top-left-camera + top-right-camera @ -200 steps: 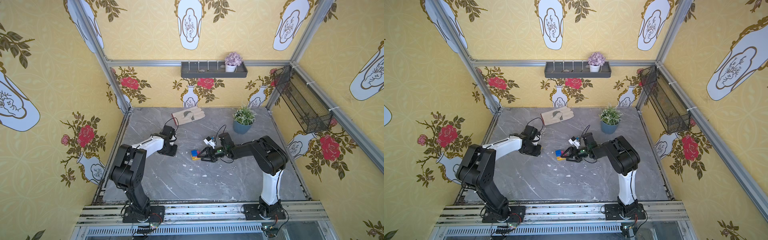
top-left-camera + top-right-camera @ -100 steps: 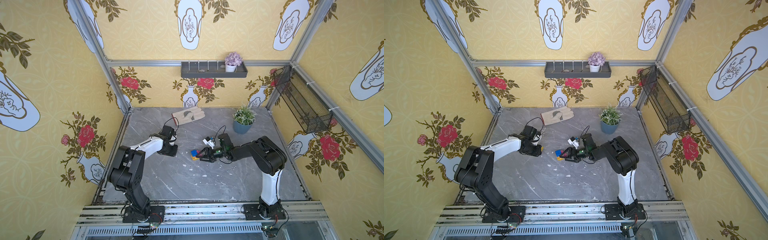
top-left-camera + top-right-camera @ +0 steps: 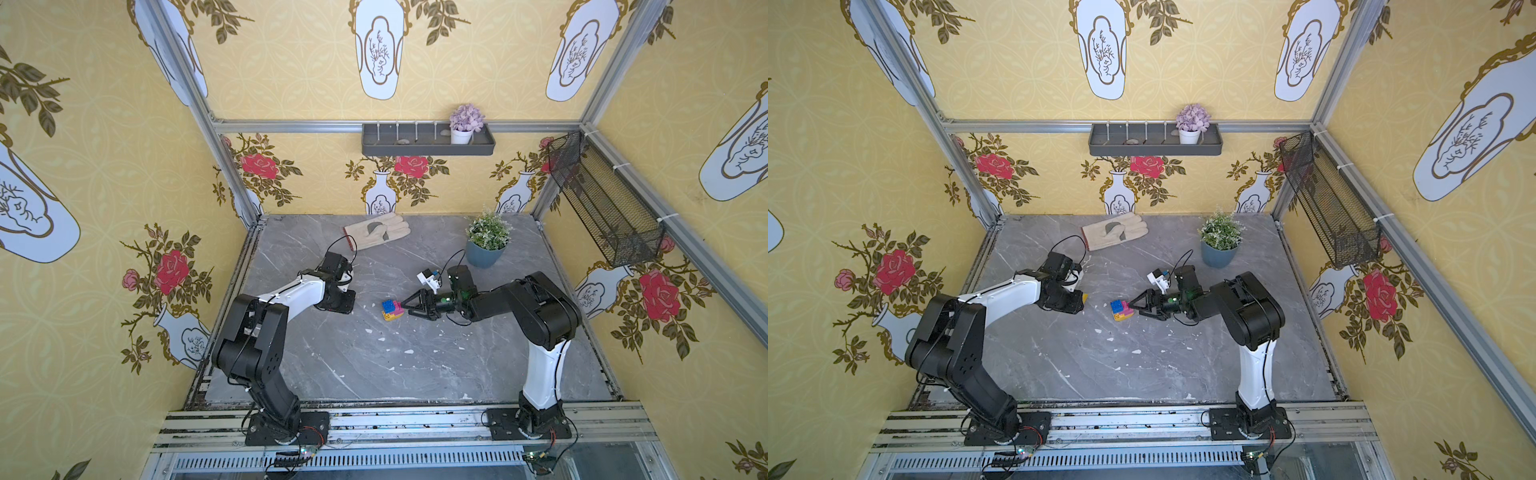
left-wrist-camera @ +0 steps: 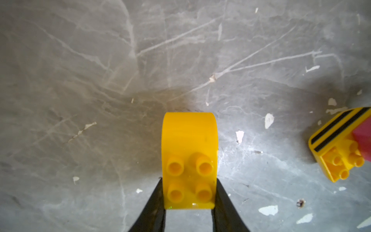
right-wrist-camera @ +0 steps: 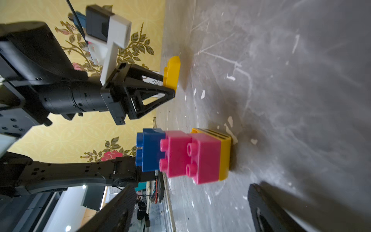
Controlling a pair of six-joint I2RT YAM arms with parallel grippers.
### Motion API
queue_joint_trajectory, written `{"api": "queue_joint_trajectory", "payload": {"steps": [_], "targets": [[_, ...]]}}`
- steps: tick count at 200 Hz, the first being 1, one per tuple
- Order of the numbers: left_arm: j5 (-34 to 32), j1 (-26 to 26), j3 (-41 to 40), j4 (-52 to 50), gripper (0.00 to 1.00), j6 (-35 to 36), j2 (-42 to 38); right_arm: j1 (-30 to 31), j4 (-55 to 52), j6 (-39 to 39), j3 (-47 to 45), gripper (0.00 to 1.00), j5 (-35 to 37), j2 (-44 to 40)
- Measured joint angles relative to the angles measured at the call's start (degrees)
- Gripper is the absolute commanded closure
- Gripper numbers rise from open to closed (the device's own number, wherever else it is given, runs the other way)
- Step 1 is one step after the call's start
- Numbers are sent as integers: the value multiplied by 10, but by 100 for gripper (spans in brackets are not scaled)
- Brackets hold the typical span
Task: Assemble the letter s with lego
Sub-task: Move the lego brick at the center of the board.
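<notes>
A joined lego cluster [image 3: 392, 309] [image 3: 1121, 309] stands mid-table: a striped yellow brick [image 5: 224, 156] on the marble, pink bricks [image 5: 190, 156] on it, a blue brick [image 5: 148, 150] on top. My right gripper [image 3: 406, 309] [image 5: 190, 209] is open just right of the cluster, with a finger on each side and neither touching it. My left gripper [image 4: 189, 192] [image 3: 343, 301] is shut on a separate yellow lego brick [image 4: 189, 152] [image 5: 171, 74], studs toward its wrist camera. It hovers low over the table, left of the cluster [image 4: 341, 148].
A leather glove [image 3: 376, 235] lies at the back. A potted plant [image 3: 486, 245] stands at the back right, close behind my right arm. A wire basket [image 3: 602, 208] hangs on the right wall and a shelf [image 3: 428, 141] on the back wall.
Hardly anything differs. My right gripper has drawn back to the right, off the cluster, and stays open. My left gripper holds its yellow brick in the same place.
</notes>
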Motion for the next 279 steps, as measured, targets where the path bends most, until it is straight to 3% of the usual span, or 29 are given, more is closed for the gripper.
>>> {"api": "queue_joint_trajectory", "payload": {"steps": [60, 182, 279], "targets": [[8, 0, -11, 1, 68, -6, -15, 4, 90, 45, 21, 11, -15, 39], [8, 0, -27, 3, 68, -14, -34, 70, 139, 85, -15, 11, 24, 24], [40, 23, -15, -2, 70, 20, -79, 62, 165, 103, -14, 16, 7, 44]]}}
